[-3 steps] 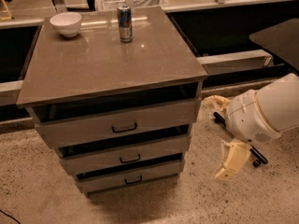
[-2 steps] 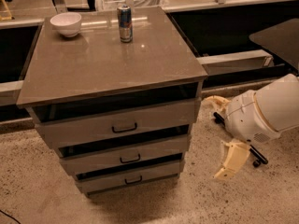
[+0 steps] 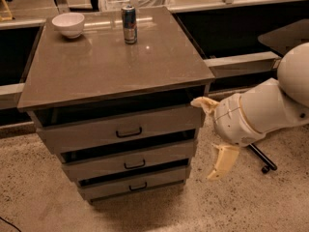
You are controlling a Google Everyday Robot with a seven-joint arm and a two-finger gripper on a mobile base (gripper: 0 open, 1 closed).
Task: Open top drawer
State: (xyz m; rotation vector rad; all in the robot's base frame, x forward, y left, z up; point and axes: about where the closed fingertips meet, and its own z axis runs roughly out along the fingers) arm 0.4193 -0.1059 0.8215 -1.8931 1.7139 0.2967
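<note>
The top drawer (image 3: 96, 133) is the uppermost of three grey-brown fronts in the cabinet, with a small black loop handle (image 3: 129, 132) at mid-front. It stands a little way out, with a dark gap under the cabinet top. My gripper (image 3: 203, 139) is to the right of the cabinet, away from the handle. It is open, with its cream fingers spread wide. The upper fingertip (image 3: 197, 102) is at the drawer's top right corner; I cannot tell whether it touches. The lower finger (image 3: 221, 162) hangs over the floor beside the lower drawers.
A white bowl (image 3: 68, 24) and a drink can (image 3: 129, 24) stand at the back of the cabinet top (image 3: 111, 66). The middle drawer (image 3: 130, 158) and bottom drawer (image 3: 133, 183) sit below. A dark table (image 3: 285, 35) and a wheeled black leg (image 3: 263, 158) are to the right. The floor is speckled.
My gripper has moved left, closer to the cabinet's right side; its upper finger now reaches the top drawer's corner. The drawers have not visibly moved.
</note>
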